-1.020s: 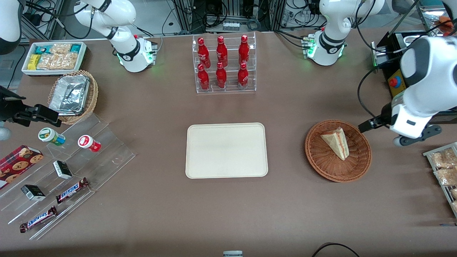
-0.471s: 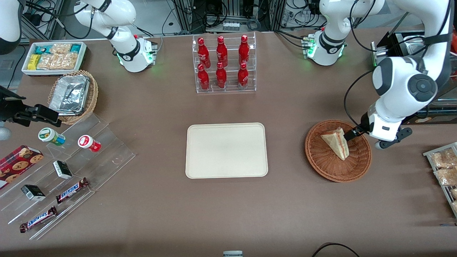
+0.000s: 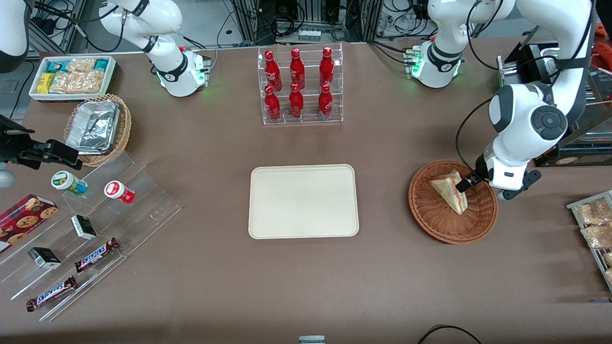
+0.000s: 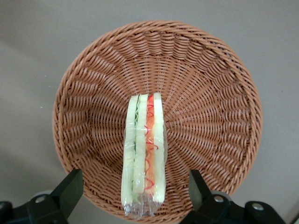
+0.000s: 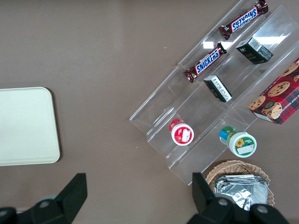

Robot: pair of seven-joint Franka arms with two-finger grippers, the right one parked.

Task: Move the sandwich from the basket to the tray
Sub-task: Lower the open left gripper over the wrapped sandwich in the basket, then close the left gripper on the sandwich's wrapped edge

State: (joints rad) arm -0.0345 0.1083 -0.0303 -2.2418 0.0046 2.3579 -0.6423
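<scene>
The sandwich [image 3: 448,191], a clear-wrapped white bread wedge with a red and green filling stripe, lies in the reddish-brown wicker basket [image 3: 430,215] toward the working arm's end of the table. It also shows in the left wrist view [image 4: 144,154], in the basket [image 4: 210,93]. My left gripper [image 3: 466,184] hangs over the basket just above the sandwich's wide end; in the wrist view [image 4: 135,189] its fingers [image 4: 70,189] stand wide apart, one on each side of the sandwich, not touching it. The cream tray [image 3: 303,201] lies flat at the table's middle and shows in the right wrist view [image 5: 25,126].
A clear rack of red bottles [image 3: 299,86] stands farther from the camera than the tray. Snack packets on a rack [image 3: 593,224] lie beside the basket at the working arm's end. An acrylic stand with snacks [image 3: 86,224], a tan basket with foil [image 3: 98,126] and a white bin [image 3: 71,76] lie toward the parked arm's end.
My left gripper has swung in from beside the basket to over it and come down above the sandwich's wide end. The sandwich and basket have not moved.
</scene>
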